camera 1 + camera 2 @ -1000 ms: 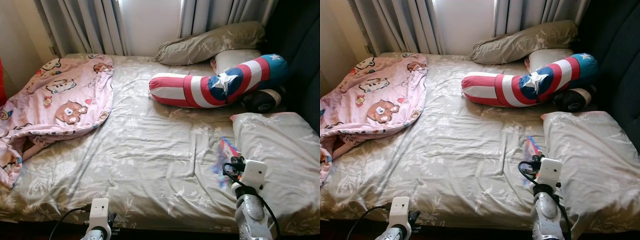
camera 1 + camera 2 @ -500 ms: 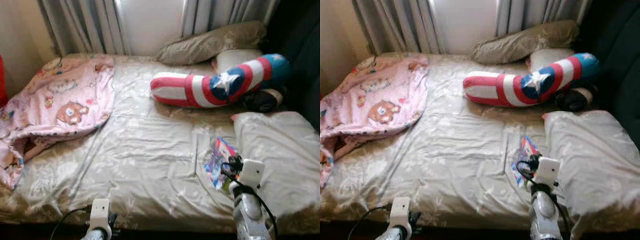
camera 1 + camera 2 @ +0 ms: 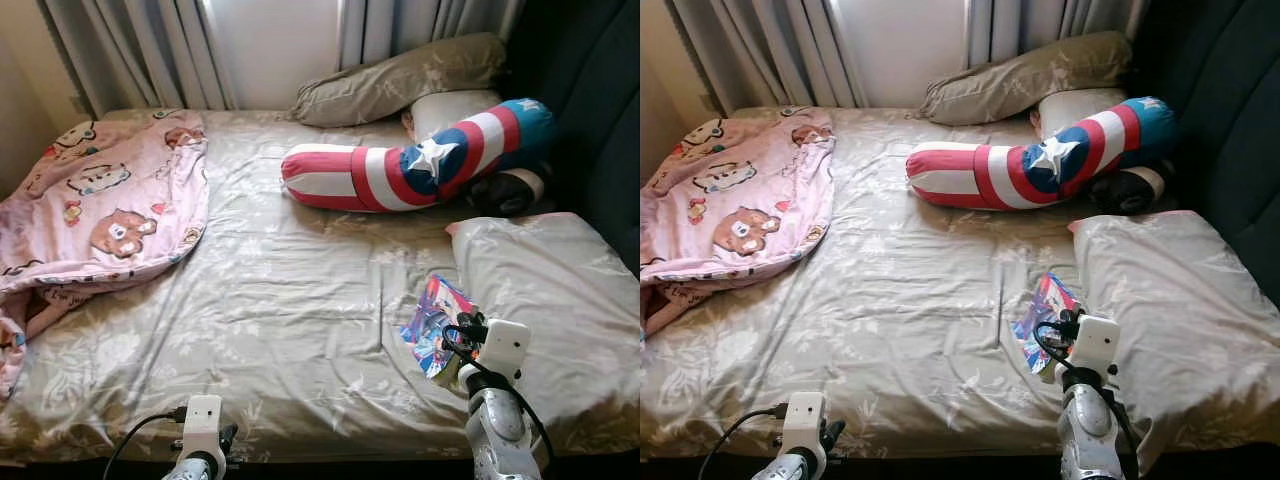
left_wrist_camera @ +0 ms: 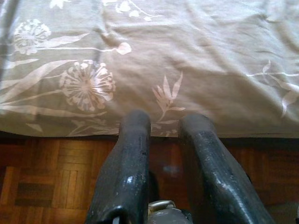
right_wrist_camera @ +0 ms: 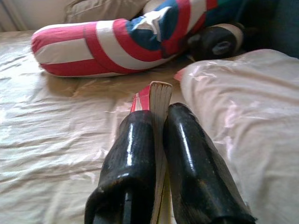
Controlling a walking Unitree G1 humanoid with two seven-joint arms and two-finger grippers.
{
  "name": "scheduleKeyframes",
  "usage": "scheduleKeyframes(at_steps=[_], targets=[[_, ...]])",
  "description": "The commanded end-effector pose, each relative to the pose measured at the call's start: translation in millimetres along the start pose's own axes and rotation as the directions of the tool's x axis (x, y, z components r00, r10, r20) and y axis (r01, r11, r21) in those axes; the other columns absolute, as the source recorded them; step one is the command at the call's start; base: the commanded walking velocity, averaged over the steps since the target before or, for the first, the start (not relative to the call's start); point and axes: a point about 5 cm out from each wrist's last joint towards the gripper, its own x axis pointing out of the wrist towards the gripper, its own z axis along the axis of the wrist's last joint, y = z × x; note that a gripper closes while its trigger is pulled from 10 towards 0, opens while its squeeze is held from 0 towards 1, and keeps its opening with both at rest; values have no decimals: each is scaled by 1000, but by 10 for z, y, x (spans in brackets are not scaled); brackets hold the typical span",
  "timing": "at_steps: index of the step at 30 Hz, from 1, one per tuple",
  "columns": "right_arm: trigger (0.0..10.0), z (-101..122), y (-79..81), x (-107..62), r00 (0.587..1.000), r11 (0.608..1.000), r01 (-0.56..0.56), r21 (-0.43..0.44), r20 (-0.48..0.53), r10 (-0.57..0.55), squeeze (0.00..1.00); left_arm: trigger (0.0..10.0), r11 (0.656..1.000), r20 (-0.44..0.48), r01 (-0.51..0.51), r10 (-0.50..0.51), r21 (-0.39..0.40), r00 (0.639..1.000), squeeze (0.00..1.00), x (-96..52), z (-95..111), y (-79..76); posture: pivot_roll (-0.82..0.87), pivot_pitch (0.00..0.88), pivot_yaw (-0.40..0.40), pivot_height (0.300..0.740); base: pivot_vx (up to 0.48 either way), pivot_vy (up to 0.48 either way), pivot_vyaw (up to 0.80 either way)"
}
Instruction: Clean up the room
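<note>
A thin colourful book (image 3: 434, 322) lies lifted at the right side of the bed, just left of a grey pillow (image 3: 545, 290). My right gripper (image 5: 158, 117) is shut on the book (image 5: 158, 95), whose pale page edge stands between the two black fingers. My right arm (image 3: 495, 400) rises from the bed's near edge. My left gripper (image 4: 163, 123) hangs low by the bed's near edge over a wooden floor (image 4: 42, 177), its fingers slightly apart with nothing between them. A pink cartoon blanket (image 3: 95, 205) lies crumpled on the bed's left side.
A long red, white and blue star cushion (image 3: 410, 170) lies across the far right of the bed. Behind it is a grey pillow (image 3: 400, 82), and at its near side a black round cushion (image 3: 505, 190). Curtains (image 3: 150, 50) hang behind. A dark headboard (image 3: 600, 110) stands at right.
The book has turned and shows more in my right gripper. The camera has shifted; the bed sits more leftward in view.
</note>
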Motion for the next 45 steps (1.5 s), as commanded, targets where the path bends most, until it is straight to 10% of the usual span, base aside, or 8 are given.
scheduleKeyframes(at_steps=[1,45], targets=[[10000,125,16,52,998,1000,-3,0,64,3,0,10000,1000,-18,0,0,10,1000,0,-11,-35,20,-54,49,-9,740,285,0,0],[10000,74,7,47,999,1000,6,-1,38,-5,0,10000,999,-6,8,-8,31,1000,0,3,-2,-14,-53,52,-9,740,96,-96,0]])
